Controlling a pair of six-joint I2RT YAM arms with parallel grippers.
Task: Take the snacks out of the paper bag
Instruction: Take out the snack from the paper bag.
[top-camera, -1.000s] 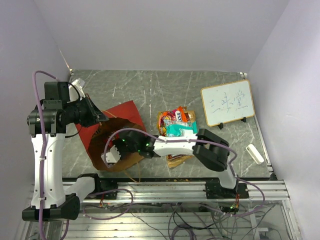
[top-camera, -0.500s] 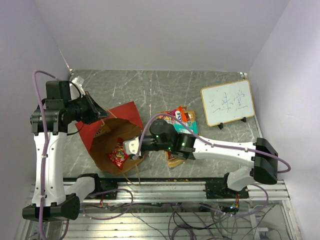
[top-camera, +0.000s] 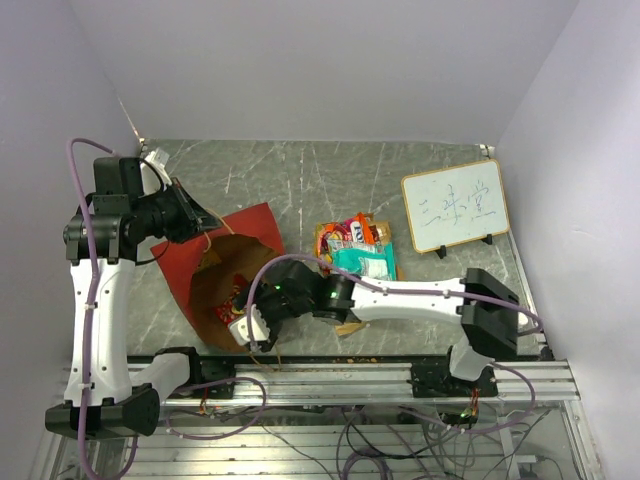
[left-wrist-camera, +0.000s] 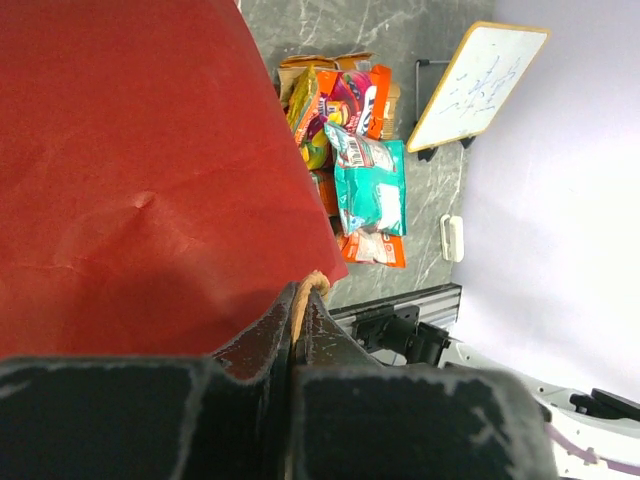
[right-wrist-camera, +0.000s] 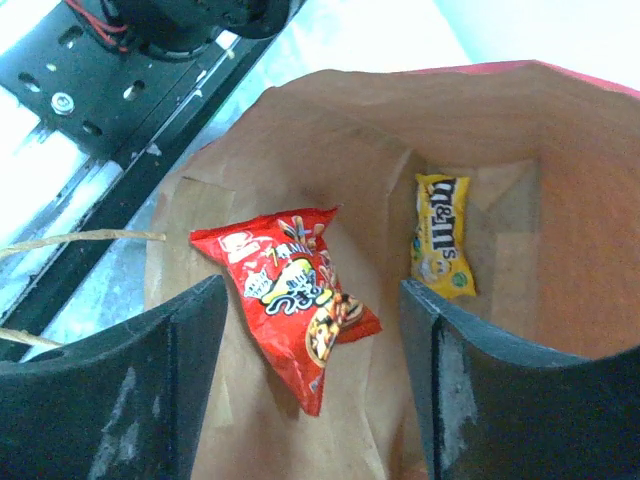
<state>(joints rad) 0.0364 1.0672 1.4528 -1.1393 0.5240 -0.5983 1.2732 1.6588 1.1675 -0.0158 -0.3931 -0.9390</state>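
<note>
The paper bag (top-camera: 200, 262) lies on its side, red outside, its brown mouth facing the arms. My left gripper (top-camera: 200, 225) is shut on the bag's twine handle (left-wrist-camera: 308, 290) and holds the top edge up. My right gripper (top-camera: 245, 322) hangs open at the bag's mouth, nothing between its fingers. Inside the bag (right-wrist-camera: 560, 250) a red snack packet (right-wrist-camera: 295, 300) lies just beyond my right gripper (right-wrist-camera: 310, 290). A yellow packet (right-wrist-camera: 440, 235) lies deeper, at the back. Several snacks (top-camera: 355, 250) are piled on the table right of the bag, and this pile (left-wrist-camera: 365, 190) also shows in the left wrist view.
A white framed whiteboard (top-camera: 455, 205) stands at the back right. A small white block (top-camera: 510, 307) lies near the right edge. The bag's loose twine handle (right-wrist-camera: 80, 240) trails towards the metal rail (top-camera: 350, 375) at the table's near edge.
My right gripper drew back to the bag's right rim, then came back to the mouth, and its jaws opened. The left gripper kept its hold on the handle and hardly moved.
</note>
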